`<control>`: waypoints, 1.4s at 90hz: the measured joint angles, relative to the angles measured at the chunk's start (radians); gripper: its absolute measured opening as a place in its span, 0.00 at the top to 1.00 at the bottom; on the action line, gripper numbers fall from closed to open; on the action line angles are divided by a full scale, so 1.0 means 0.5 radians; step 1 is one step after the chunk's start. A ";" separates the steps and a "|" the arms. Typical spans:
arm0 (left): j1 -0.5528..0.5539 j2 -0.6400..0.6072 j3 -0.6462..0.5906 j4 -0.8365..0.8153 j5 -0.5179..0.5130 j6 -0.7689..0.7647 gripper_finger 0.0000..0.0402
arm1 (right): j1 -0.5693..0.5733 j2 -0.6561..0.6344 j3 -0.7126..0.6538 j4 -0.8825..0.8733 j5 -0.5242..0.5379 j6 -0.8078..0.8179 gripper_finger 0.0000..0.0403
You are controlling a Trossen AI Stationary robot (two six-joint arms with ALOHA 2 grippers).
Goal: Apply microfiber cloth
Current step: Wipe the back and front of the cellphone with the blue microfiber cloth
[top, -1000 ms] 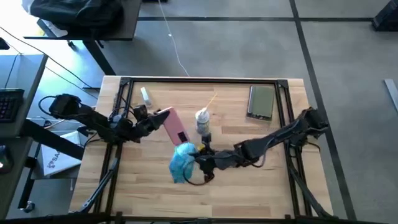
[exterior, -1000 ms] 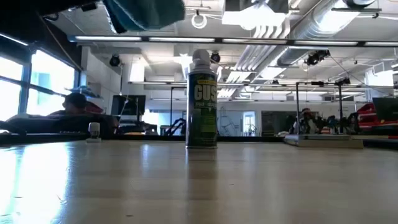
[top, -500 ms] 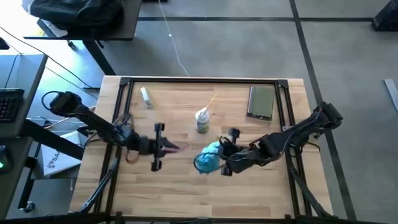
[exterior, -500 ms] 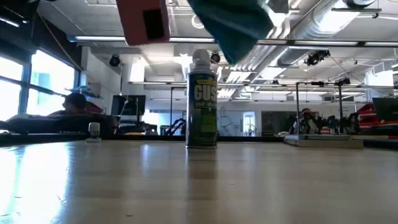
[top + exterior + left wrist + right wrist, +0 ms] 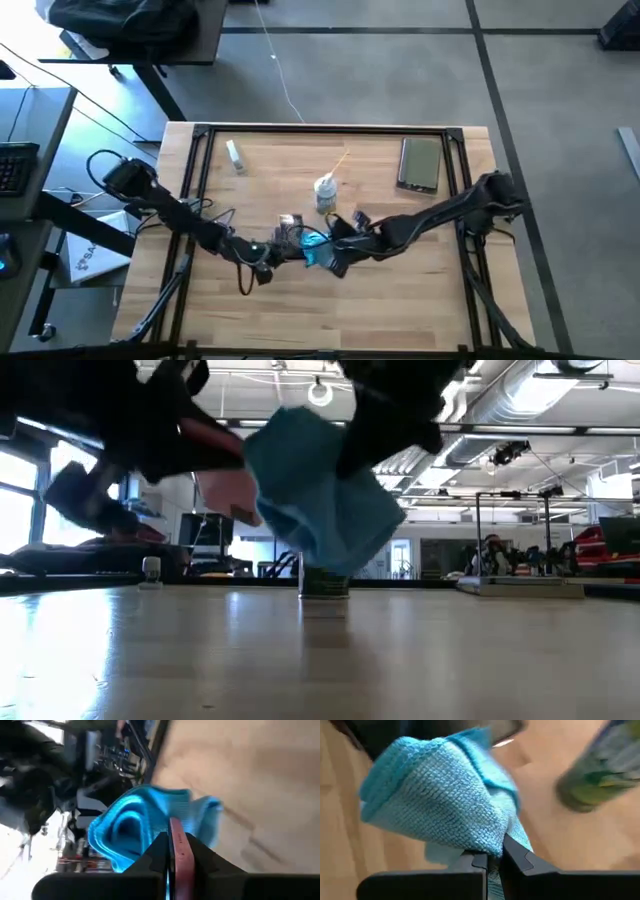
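The turquoise microfiber cloth (image 5: pixel 314 246) hangs bunched over the table's middle, with my right gripper (image 5: pixel 335 243) shut on it. My left gripper (image 5: pixel 283 238) comes from the left, shut on a flat pink-cased phone (image 5: pixel 225 495). The cloth (image 5: pixel 320 500) sits right beside the pink phone's face, both well above the tabletop in the low view. I cannot tell whether they touch. In the left wrist view the phone (image 5: pixel 178 851) shows edge-on, with the cloth (image 5: pixel 132 827) just behind it. My left gripper pinches the pink phone by its two flat faces, with its thin edge (image 5: pixel 176 836) showing between the two fingers. The phone is lifted clear of the table. My right gripper pinches a gathered fold of the cloth (image 5: pixel 492 847) between its two fingers, several layers thick. The rest of the cloth bulges out past the fingertips, clear of the table.
A green spray can (image 5: pixel 325 193) stands just behind the two grippers. A small clear spray bottle (image 5: pixel 235 155) lies at the far left, a thin stick (image 5: pixel 336 164) near the can, and a dark flat device (image 5: pixel 420 163) at the far right. The near half of the table (image 5: pixel 330 310) is bare wood.
My left gripper has carried the pink phone toward the table's right and near edges and turned it. My right gripper swung the cloth right, then back left. Cloth and phone now sit together, lower than before.
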 joint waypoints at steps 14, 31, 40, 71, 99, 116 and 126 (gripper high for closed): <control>-0.034 0.325 0.091 0.003 0.077 0.346 0.97 | -0.041 0.000 0.000 -0.254 0.036 0.128 1.00; -0.095 0.649 0.214 0.422 0.335 0.500 0.97 | -0.058 -0.135 0.000 -0.511 0.368 0.069 1.00; -0.099 0.781 0.280 0.714 0.512 0.373 0.97 | -0.047 -0.130 0.002 -0.324 0.312 -0.157 1.00; 0.035 0.854 0.349 0.676 0.672 -0.247 0.97 | 0.014 0.044 0.001 -0.129 -0.429 0.095 1.00; 0.074 0.855 0.362 0.566 0.893 -0.405 0.97 | 0.035 0.193 0.002 0.375 -0.757 0.245 1.00; 0.095 0.855 0.359 0.518 0.921 -0.416 0.97 | 0.001 0.351 0.001 0.551 -1.007 0.222 1.00; 0.084 0.855 0.356 0.506 0.927 -0.401 0.97 | -0.032 0.369 0.001 0.608 -1.013 0.098 1.00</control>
